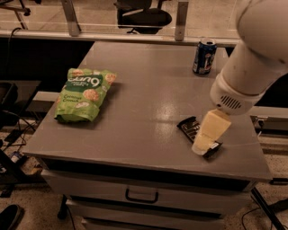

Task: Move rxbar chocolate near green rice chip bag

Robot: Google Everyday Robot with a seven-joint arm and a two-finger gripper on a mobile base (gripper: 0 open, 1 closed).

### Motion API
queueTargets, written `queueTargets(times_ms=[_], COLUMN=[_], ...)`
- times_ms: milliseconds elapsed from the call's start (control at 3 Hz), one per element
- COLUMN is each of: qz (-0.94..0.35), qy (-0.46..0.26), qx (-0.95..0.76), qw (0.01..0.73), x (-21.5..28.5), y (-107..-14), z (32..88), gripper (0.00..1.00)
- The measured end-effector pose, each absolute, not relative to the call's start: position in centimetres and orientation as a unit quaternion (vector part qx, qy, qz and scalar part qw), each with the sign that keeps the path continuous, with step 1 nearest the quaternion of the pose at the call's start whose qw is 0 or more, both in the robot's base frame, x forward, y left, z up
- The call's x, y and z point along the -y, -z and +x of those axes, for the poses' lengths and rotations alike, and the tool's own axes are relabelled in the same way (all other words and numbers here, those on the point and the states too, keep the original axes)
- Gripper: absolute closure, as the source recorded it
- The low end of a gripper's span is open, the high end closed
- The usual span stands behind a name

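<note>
The rxbar chocolate (188, 126) is a small flat black bar lying at the front right of the grey table (144, 103). The gripper (203, 143) hangs from the white arm directly over the bar's near half and hides its middle. The green rice chip bag (82, 94) lies flat at the left side of the table, well apart from the bar.
A blue soda can (204, 55) stands upright at the back right of the table. The white arm (252, 58) fills the upper right. Drawers with a handle (141, 196) sit below the table front. An office chair (143, 13) stands behind the table.
</note>
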State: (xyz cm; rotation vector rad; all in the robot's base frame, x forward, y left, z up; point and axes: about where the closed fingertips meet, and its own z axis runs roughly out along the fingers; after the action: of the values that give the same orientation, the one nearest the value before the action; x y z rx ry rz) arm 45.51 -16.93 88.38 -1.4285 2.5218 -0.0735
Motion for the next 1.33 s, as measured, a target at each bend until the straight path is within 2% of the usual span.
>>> queueTargets(times_ms=[667,1000,1333], qz=[-0.453,-0.446,-0.443], qy=[0.01,0.004,-0.002], qx=[-0.889,-0.893,-0.895], qw=[0.066,0.052,0.047], x=[14.9,14.5,14.3], y=[-82.5,-81.8,-82.0], z=[45.3,45.2,45.3], gripper=[0.02,0.25,0.57])
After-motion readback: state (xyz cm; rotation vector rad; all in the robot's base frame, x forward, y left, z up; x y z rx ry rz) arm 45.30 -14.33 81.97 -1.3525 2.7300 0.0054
